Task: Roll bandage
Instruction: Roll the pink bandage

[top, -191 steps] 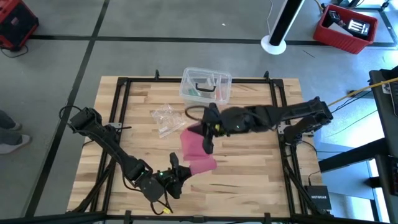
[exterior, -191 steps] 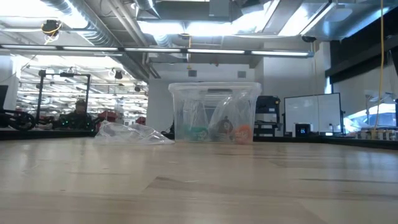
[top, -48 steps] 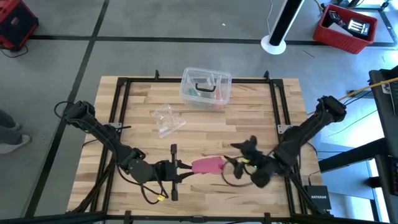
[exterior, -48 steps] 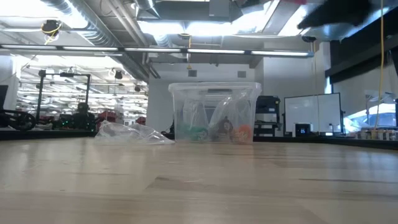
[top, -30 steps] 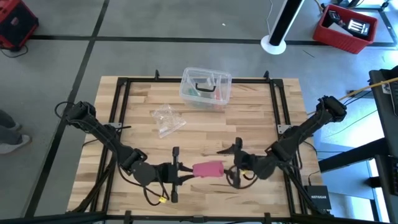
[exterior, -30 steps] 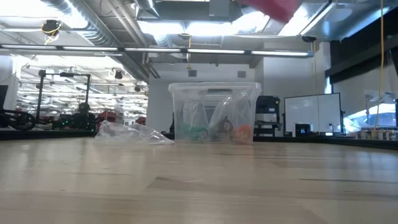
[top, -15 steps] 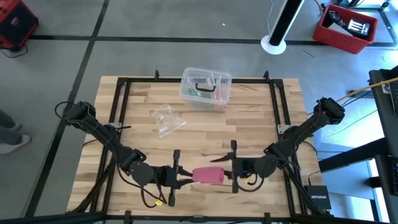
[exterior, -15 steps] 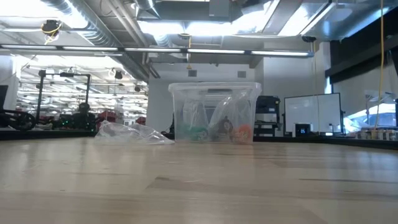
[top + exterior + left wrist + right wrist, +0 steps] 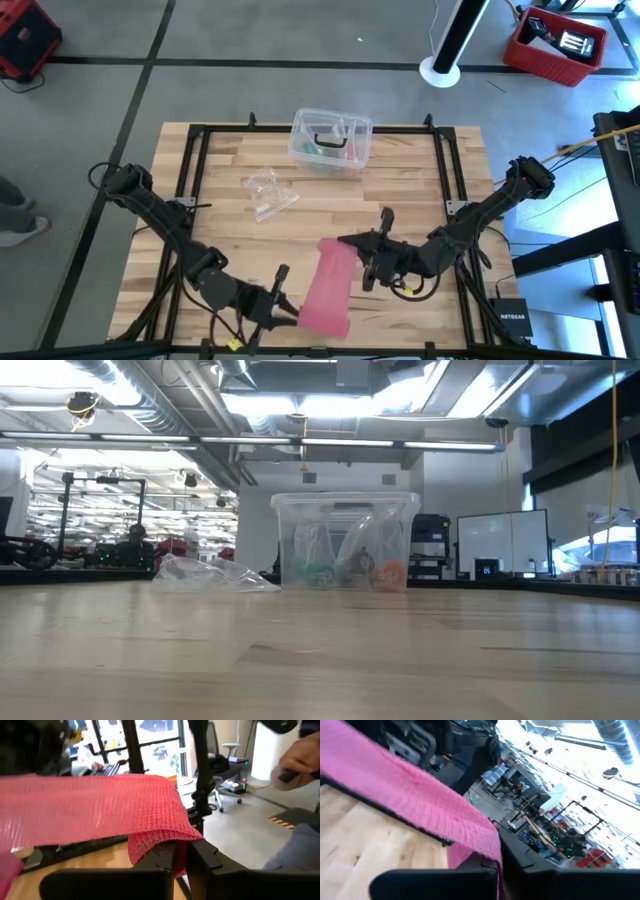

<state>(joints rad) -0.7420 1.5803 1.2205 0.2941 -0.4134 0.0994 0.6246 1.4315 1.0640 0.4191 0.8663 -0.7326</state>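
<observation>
The bandage (image 9: 328,285) is not rolled at all: it hangs as a flat pink band, stretched between the two grippers above the near part of the bench (image 9: 420,180), well on the near side of the clear plastic box (image 9: 331,140). The right gripper (image 9: 362,258) pinches the end of the band closer to the box, fingers pressed together on the fabric; the left gripper (image 9: 283,305) pinches the end farthest from the box, its fingers (image 9: 165,857) clamped on a fold of the weave. Judging by this, all the winding is still left; only the stretch and the hold on both ends are in place.

The box sits with its lid on at the far edge of the bench and holds small items, one teal and one orange (image 9: 390,572) among them, which I cannot identify. A crumpled clear wrapper (image 9: 268,192) lies just beside the box, between it and the bandage.
</observation>
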